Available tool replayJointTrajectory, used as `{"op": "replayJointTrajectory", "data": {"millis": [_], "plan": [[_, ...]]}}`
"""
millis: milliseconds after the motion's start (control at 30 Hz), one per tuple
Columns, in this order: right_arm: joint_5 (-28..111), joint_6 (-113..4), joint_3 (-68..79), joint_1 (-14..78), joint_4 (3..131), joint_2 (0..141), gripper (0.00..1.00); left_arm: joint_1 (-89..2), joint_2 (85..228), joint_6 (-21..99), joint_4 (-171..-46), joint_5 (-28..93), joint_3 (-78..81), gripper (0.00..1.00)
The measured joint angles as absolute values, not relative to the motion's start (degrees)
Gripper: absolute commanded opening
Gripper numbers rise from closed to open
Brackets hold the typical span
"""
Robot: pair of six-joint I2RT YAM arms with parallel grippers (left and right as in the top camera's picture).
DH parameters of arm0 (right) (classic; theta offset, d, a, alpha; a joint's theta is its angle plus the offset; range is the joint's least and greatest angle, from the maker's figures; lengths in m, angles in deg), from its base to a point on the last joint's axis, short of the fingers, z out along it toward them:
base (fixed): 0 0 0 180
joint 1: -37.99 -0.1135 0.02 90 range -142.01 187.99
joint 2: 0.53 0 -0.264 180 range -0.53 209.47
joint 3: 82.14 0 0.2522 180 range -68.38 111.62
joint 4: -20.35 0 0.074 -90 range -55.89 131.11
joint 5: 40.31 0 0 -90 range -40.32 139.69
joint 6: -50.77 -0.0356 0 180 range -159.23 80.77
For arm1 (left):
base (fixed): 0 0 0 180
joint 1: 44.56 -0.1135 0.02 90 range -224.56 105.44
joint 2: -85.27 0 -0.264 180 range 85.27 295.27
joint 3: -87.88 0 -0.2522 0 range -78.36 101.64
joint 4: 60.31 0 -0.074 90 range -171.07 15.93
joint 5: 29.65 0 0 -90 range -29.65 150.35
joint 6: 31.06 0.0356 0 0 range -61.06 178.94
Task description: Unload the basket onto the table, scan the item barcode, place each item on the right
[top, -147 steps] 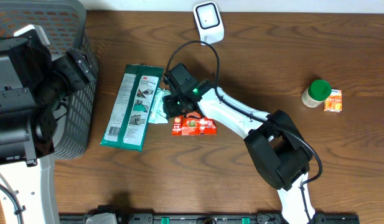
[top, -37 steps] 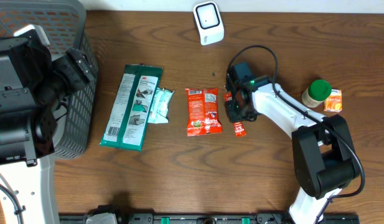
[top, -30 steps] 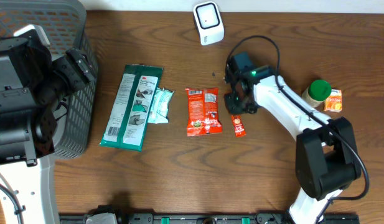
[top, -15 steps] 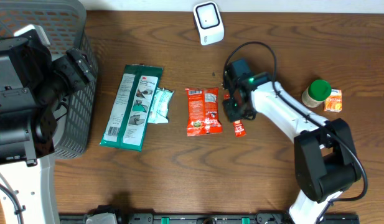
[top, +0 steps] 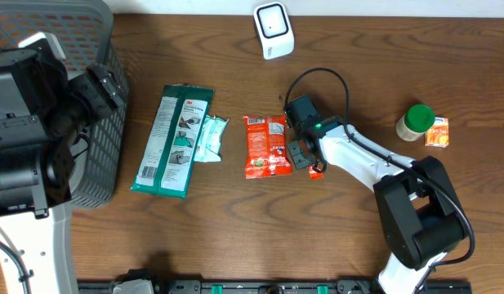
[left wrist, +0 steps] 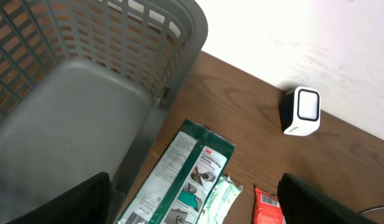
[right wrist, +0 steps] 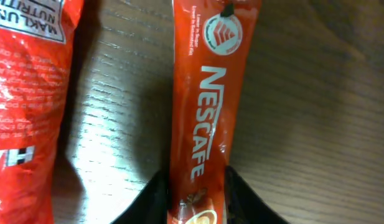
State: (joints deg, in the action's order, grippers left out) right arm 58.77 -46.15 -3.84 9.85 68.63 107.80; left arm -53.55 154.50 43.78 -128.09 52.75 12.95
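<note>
1. The right gripper (right wrist: 195, 200) has its two dark fingers (right wrist: 155, 198) set narrow. They press against both long edges of a red coffee stick (right wrist: 210, 93) at its near end.
2. The coffee stick lies flat on the wooden table (top: 235, 229). Seen from above, it is just at 3 o'clock of a red snack packet (top: 265, 145), with a bare strip of wood between them.
3. The white barcode scanner (top: 274, 29) stands at 12 o'clock of the packet, well apart, by the table's far edge.
4. At 9 o'clock of the packet lie a small pale green sachet (top: 209, 139) and a long green pack (top: 174, 139), side by side.
5. At 3 o'clock, well apart, stand a green-lidded jar (top: 415, 122) and a small orange box (top: 437, 132), touching.
6. The left gripper (left wrist: 198, 205) hangs with fingers spread wide, holding nothing, over the edge of a grey basket (left wrist: 148, 25) at 9 o'clock.
</note>
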Motion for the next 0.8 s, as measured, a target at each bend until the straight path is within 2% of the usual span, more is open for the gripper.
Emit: {"op": "replayJointTrajectory", "data": {"millis": [33,100,367,600,800], "plan": [[58.88,-46.15,-3.91,9.85,68.54,107.73,0.15,-53.55,154.50,43.78,-128.11,52.75,12.95,0.85],[59.18,-45.99,-4.02,9.85,68.52,107.71,0.01,-53.55,154.50,43.78,-128.11,52.75,12.95,0.85],[57.13,-46.17,-4.06,10.46,69.99,106.73,0.01,-53.55,154.50,43.78,-128.11,52.75,12.95,0.86],[40.17,-46.13,-3.95,19.82,73.88,98.93,0.01,-53.55,154.50,43.78,-128.09,52.75,12.95,0.85],[20.39,-45.73,-5.00,29.48,72.26,99.30,0.01,-53.55,154.50,43.78,-128.11,52.75,12.95,0.85]]}}
